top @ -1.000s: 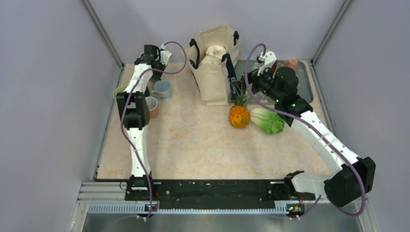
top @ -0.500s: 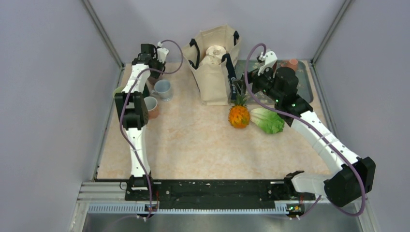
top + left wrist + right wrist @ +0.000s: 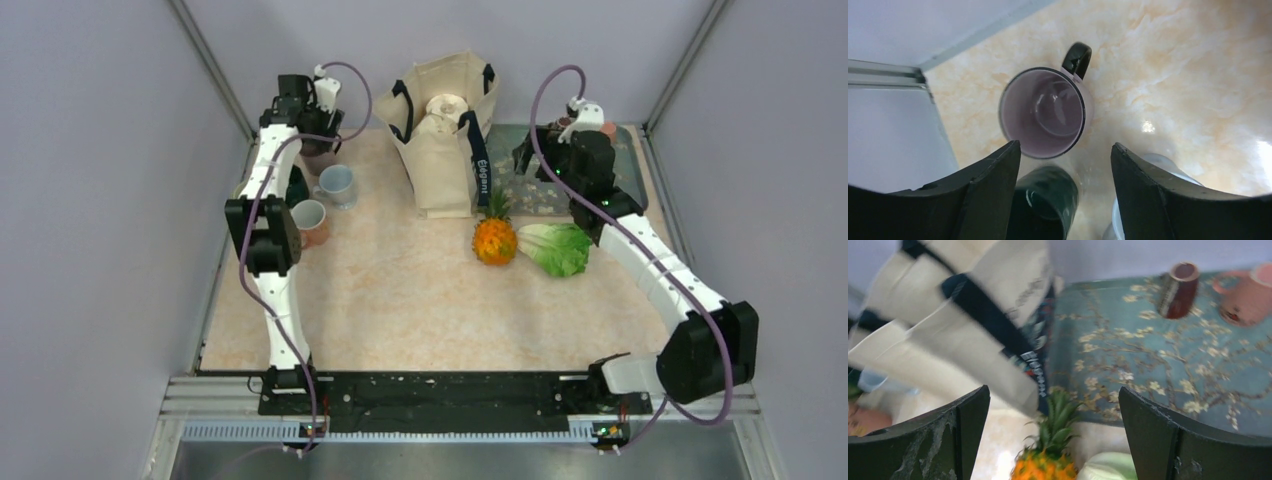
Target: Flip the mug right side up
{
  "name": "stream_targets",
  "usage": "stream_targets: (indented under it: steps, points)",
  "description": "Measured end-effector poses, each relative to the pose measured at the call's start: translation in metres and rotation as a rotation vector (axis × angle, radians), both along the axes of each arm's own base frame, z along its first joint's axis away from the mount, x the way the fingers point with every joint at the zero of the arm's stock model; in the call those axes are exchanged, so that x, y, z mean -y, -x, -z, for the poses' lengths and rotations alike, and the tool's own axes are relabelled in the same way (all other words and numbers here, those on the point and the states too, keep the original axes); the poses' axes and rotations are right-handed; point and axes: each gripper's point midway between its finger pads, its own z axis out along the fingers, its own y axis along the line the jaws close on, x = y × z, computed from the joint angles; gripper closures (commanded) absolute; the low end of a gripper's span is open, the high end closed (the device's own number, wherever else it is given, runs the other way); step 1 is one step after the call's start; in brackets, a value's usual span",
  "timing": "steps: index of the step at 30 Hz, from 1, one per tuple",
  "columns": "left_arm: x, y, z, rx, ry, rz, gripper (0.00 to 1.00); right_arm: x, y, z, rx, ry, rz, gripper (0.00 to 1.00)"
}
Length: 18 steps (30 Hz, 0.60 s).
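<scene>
The mug (image 3: 1043, 112), pale inside with a dark rim and a black handle, stands mouth up on the marbled table near the back left corner. My left gripper (image 3: 1065, 150) hangs open above it, its fingers apart and touching nothing. From the top view that gripper (image 3: 316, 132) covers most of the mug. My right gripper (image 3: 1053, 392) is open and empty over the floral tray, behind the pineapple.
A dark green mug (image 3: 1045, 200) and a pale blue mug (image 3: 337, 185) stand close to the task mug, with an orange-brown mug (image 3: 312, 220) nearer. A canvas tote (image 3: 445, 135), lettuce (image 3: 553, 248) and a floral tray (image 3: 1168, 360) holding a brown mug (image 3: 1178, 287) and a pink mug (image 3: 1248, 292) fill the back.
My left gripper opened and drew back from the mug, which stays upright. The right arm swung toward the back, over the tray's edge.
</scene>
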Motion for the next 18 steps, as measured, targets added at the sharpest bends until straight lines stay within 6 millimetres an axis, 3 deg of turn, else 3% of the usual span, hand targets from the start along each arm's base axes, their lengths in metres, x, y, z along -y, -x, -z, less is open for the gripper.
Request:
stream_targets:
  steps: [3, 6, 10, 14, 18]
  points:
    - [0.006, 0.011, -0.054, 0.078, 0.032, 0.007, 0.27, 0.031, -0.025, 0.021, -0.055, -0.079, 0.171, 0.01]
    - [0.011, 0.029, -0.104, 0.154, 0.056, 0.023, 0.26, 0.045, -0.048, 0.040, -0.077, -0.139, 0.291, 0.02]
    - [0.021, 0.072, -0.139, 0.180, 0.092, 0.056, 0.26, 0.051, -0.087, 0.064, -0.092, -0.181, 0.395, 0.04]
    - [0.029, 0.106, -0.127, 0.125, 0.120, 0.084, 0.26, 0.067, -0.128, 0.086, -0.089, -0.195, 0.501, 0.05]
    - [0.032, 0.135, -0.081, -0.002, 0.132, 0.101, 0.25, 0.095, -0.164, 0.113, -0.094, -0.209, 0.611, 0.05]
